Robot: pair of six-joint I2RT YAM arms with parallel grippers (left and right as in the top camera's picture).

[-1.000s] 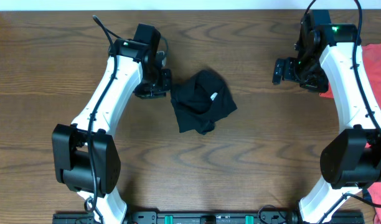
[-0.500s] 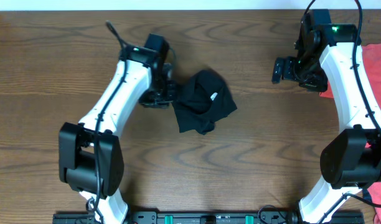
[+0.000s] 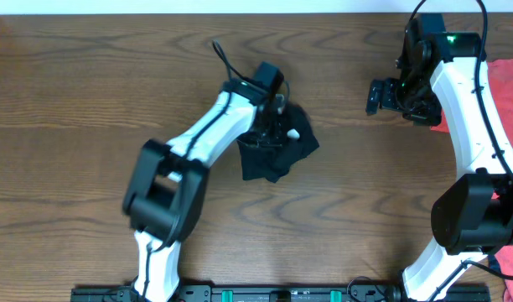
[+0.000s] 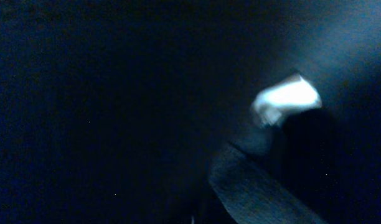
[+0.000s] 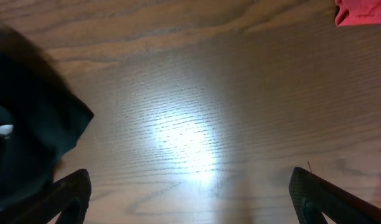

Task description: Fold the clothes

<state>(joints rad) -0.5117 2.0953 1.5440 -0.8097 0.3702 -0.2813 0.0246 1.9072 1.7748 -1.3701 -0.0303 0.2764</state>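
Observation:
A crumpled black garment (image 3: 297, 148) lies on the wooden table at centre. My left gripper (image 3: 272, 127) is down on its left part. The left wrist view is filled with dark cloth (image 4: 116, 93) and shows the white label (image 4: 287, 99); the fingers are lost in the dark. My right gripper (image 3: 375, 96) is open and empty above bare wood at the far right (image 5: 190, 199). The right wrist view shows the black garment (image 5: 28, 124) at its left edge.
A red garment (image 3: 510, 88) lies at the table's right edge behind the right arm; it shows in the right wrist view (image 5: 362, 11) at the top right. Bare wood (image 3: 349, 184) lies between the black garment and the right arm.
My left arm has swung right, from beside the garment's left edge to on top of it. The garment's left part looks slightly pressed. The right arm has not moved.

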